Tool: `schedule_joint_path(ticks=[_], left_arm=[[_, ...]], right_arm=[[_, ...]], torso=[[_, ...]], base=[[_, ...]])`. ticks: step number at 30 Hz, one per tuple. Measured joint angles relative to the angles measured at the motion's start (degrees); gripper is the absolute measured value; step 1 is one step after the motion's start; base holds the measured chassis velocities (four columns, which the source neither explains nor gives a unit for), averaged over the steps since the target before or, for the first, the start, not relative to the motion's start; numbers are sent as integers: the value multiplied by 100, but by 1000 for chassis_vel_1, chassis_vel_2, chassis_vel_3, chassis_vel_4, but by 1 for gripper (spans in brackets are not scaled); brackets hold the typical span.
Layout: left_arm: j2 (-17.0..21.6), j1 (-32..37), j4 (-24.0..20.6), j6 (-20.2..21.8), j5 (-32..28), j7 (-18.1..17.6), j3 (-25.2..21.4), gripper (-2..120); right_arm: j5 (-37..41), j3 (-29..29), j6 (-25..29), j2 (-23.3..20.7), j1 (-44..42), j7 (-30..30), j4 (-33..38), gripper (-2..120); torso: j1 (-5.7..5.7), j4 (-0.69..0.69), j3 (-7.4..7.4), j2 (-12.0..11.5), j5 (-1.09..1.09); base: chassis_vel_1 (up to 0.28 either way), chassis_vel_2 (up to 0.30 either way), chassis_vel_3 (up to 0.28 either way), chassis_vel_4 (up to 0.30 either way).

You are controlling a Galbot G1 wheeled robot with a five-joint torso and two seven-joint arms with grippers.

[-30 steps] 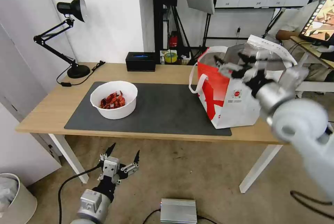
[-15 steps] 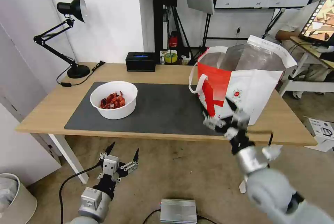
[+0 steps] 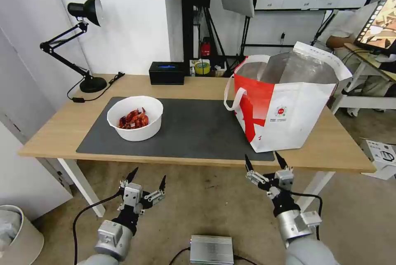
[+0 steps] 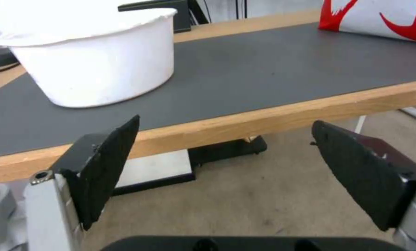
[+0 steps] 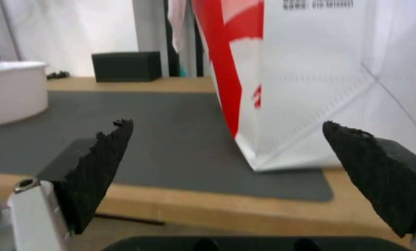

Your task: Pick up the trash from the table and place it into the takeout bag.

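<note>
A white round bowl of red shells point(image 3: 135, 117) point(image 4: 94, 52) point(image 5: 12, 90), the trash, sits on the left part of the dark grey mat point(image 3: 194, 133) on the wooden table point(image 3: 57, 125). The red-and-white takeout bag point(image 3: 284, 104) point(image 5: 310, 80) stands open at the table's right, foil lining showing. My left gripper point(image 3: 147, 176) point(image 4: 226, 130) hangs open below the table's front edge, under the bowl. Below the front edge near the bag, my right gripper point(image 3: 264, 161) point(image 5: 226, 130) is also open and empty.
A black box point(image 3: 166, 72) and a black desk lamp point(image 3: 82, 42) stand at the table's back. On the floor lie a silver box point(image 3: 211, 249) and cables; a white bin point(image 3: 16, 232) is at the lower left. A side table stands to the right.
My right arm has dropped from over the bag's opening down to below the table's front edge. The left gripper has stayed in place.
</note>
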Motion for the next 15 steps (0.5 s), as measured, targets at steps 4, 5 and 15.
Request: schedule_joint_path(ticks=[4, 5, 15], left_arm=[[0, -3, 15, -12, -6, 0, 3, 100], [0, -3, 15, -12, -6, 0, 3, 100], [27, -20, 31, -33, -77, 1, -12, 100]], right_arm=[[-1, -9, -17, 28, -54, 45, -29, 100], [-1, -9, -17, 28, -54, 45, -29, 100], [42, -50, -107, 40, -82, 123, -80, 100]], torso=[[0, 0, 0, 0, 0], [0, 0, 0, 0, 0], [0, 0, 0, 0, 0]], base=[[0, 0, 0, 0], [0, 0, 0, 0], [0, 0, 0, 0]])
